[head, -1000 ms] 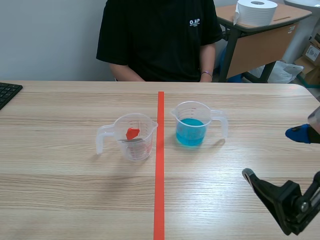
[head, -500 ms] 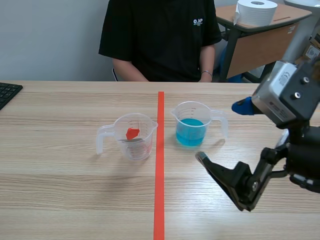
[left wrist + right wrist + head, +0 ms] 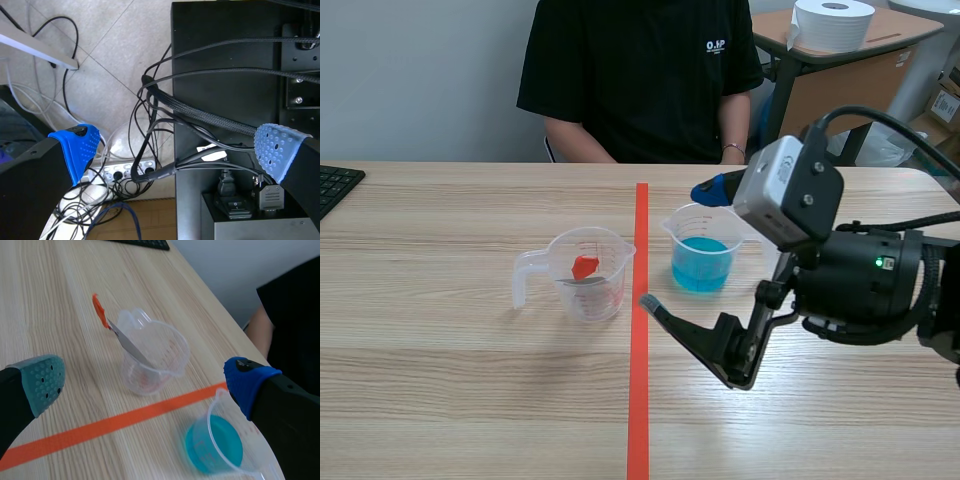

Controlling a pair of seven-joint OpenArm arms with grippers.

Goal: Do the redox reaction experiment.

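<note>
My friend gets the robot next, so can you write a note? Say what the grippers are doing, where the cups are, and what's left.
Right gripper: open, empty, above the table by the tape line, near both cups.
Left gripper: open, empty, off the table, facing cables.
Clear cup holding the orange-handled metal tool stands left of the tape. The cup of blue liquid stands right of it.
Done: nothing gripped yet.
Left: probably grasp a cup and bring tool and liquid together.
</note>
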